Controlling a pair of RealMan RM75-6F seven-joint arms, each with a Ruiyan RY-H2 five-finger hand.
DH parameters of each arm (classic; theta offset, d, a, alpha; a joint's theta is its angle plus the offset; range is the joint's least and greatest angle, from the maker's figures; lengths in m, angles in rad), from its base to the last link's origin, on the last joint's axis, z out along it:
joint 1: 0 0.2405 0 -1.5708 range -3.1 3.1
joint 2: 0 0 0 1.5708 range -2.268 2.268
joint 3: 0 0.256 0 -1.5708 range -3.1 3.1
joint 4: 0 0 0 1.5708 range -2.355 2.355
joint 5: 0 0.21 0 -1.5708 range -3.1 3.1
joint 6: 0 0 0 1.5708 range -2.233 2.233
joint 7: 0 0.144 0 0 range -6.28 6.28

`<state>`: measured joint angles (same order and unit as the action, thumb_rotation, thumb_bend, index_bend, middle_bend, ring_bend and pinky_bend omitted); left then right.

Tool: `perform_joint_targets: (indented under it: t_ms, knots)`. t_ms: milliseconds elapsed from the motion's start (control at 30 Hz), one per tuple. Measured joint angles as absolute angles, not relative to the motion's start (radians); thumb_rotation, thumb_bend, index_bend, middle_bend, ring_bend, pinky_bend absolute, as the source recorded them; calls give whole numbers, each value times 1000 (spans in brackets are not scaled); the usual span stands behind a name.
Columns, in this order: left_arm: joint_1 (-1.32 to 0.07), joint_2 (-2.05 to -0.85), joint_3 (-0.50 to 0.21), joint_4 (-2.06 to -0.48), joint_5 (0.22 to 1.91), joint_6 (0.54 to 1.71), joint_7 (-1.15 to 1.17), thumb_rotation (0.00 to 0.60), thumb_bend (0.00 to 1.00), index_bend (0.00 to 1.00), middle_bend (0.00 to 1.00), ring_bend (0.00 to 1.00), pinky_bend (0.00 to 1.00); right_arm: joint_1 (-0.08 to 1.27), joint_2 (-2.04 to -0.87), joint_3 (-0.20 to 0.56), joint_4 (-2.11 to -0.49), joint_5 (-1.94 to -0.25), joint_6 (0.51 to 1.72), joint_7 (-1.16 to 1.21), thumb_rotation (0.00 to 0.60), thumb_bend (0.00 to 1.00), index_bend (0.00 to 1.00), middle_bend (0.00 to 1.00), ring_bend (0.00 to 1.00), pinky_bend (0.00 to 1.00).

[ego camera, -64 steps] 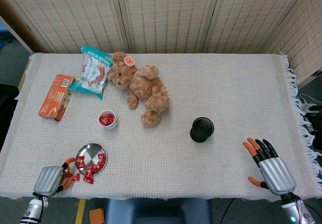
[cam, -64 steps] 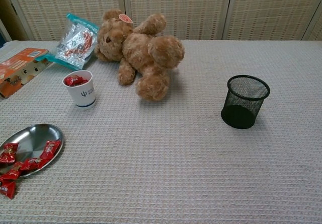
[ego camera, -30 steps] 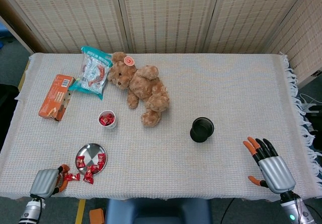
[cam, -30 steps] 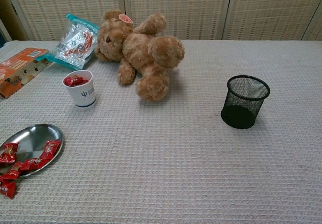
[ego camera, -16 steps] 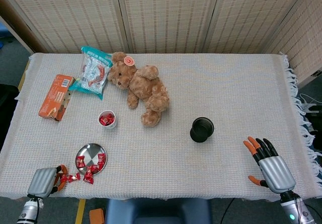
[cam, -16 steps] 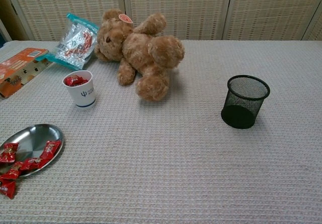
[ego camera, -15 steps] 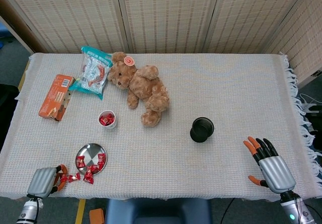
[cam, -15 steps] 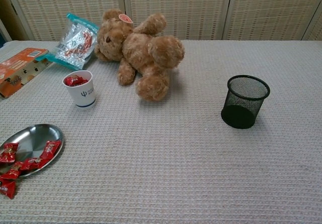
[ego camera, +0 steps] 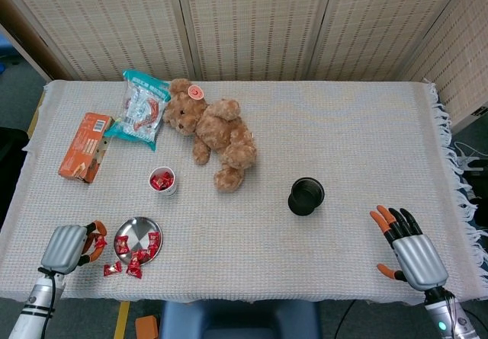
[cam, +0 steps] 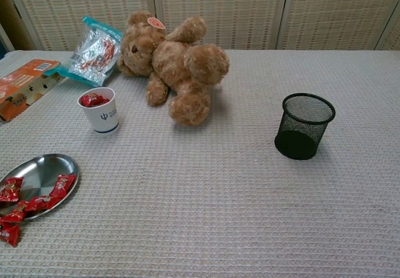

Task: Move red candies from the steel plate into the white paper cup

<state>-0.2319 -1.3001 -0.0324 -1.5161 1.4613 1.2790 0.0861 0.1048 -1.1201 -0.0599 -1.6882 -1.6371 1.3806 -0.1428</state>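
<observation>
The steel plate [ego camera: 136, 228] [cam: 37, 168] lies near the table's front left, with several red candies [ego camera: 152, 240] [cam: 62, 182] along its near side. Two more candies [ego camera: 112, 268] lie on the cloth just in front of it. The white paper cup [ego camera: 162, 180] [cam: 100, 112] stands behind the plate with red candies inside. My left hand [ego camera: 70, 246] is just left of the plate, fingers curled in, and seems to pinch a red candy [ego camera: 99, 241]. My right hand [ego camera: 412, 251] rests at the front right, fingers spread and holding nothing. The chest view shows neither hand.
A brown teddy bear [ego camera: 213, 133] lies behind the cup. A clear snack bag [ego camera: 141, 109] and an orange box [ego camera: 84, 147] sit at the back left. A black mesh pen cup [ego camera: 306, 196] stands right of centre.
My left hand has moved from the front edge up beside the plate, and one loose candy appears to have gone with it. The right hand has stayed put.
</observation>
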Motion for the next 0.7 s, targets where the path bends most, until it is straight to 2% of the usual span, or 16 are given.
perform_joint_targets:
  t_ms: [367, 700]
  knots:
    - [-465, -1295, -221, -1564, 1285, 1078, 257, 600, 400, 497, 896, 900, 1000, 105, -1115, -57, -1686, -1629, 1381, -135, 600, 15, 0, 0, 0, 0]
    - [-577, -1345, -270, -1562, 1168, 1011, 379, 600, 401, 497, 896, 900, 1000, 104, -1113, -57, -1687, -1629, 1383, -130, 600, 15, 0, 0, 0, 0]
